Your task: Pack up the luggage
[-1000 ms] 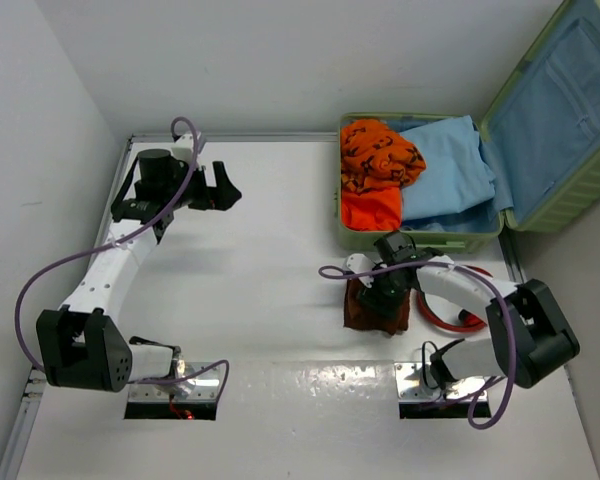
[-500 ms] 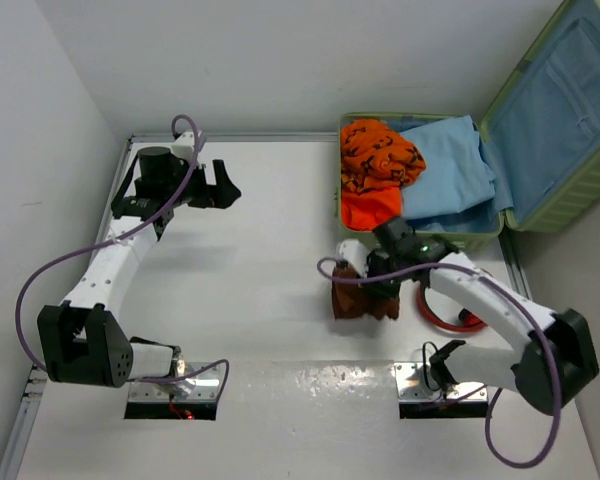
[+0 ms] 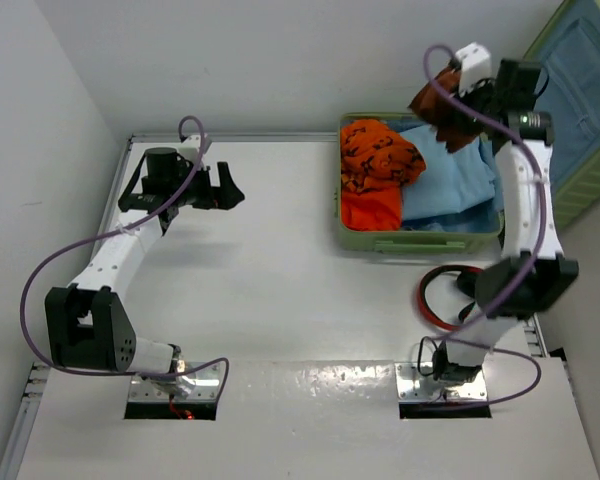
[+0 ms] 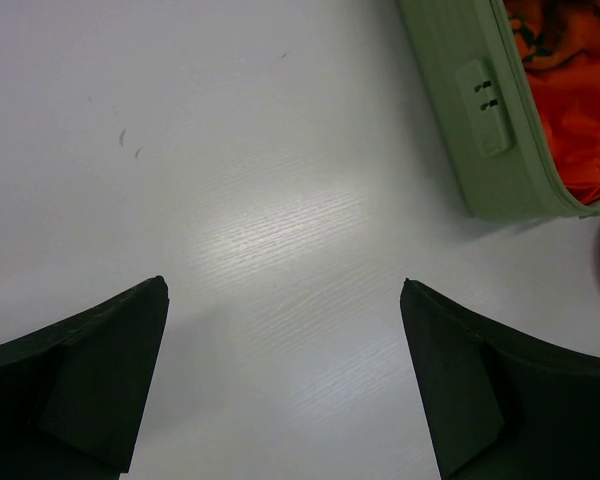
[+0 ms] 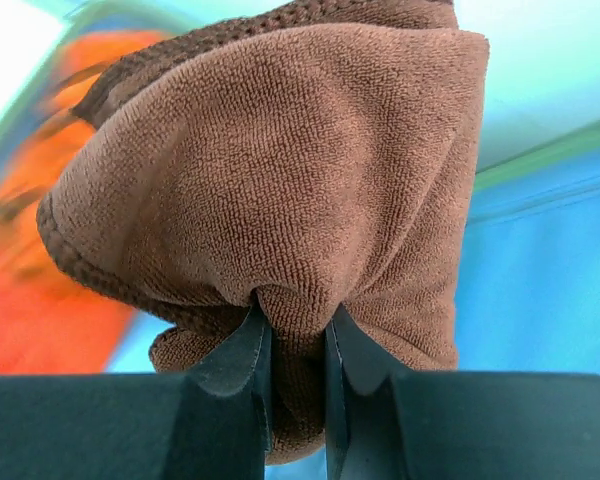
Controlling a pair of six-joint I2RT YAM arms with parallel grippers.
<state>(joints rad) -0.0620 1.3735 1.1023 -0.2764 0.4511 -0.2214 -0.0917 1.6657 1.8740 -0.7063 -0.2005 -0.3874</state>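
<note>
Right gripper [image 5: 297,335] pinches a brown cloth [image 5: 280,170] over the luggage [image 3: 420,240]; left gripper [image 4: 285,290] gapes wide near the table's [image 3: 280,260] far-left corner

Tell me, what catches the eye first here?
The right gripper, raised high, pinches a brown cloth above the open light-green suitcase at the far right of the table. Inside lie bright orange clothes and a pale blue garment. The left gripper hangs open over the table's left side.
</note>
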